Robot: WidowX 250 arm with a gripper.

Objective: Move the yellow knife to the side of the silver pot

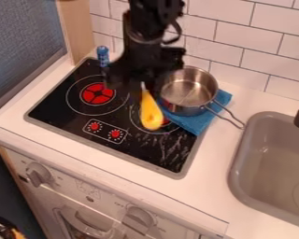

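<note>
One yellow knife (152, 115), teardrop-shaped, broad rounded end towards 6 o'clock, narrowing to pale tip at 12. Appears over black stovetop (124, 150), at 8 o'clock from silver pot (187, 91). Tip overlaps black tool (138, 90); cannot tell whether tool is open or gripping. Dark glass spans from knife to stovetop's 6 o'clock rim. Pot handle (228, 116) points to 4.

The knife (152, 115) is yellow, the gripper (139, 79) black, the pot (188, 89) silver, the cloth (194, 125) blue. The black stovetop (51, 108) carries red burner discs inside thin pale rings and two red knobs (115, 134). Dark lines mark a brick pattern on the far white tiles (277, 19). The counter (216, 186) is white; the sink (238, 161) at right, grey.
</note>
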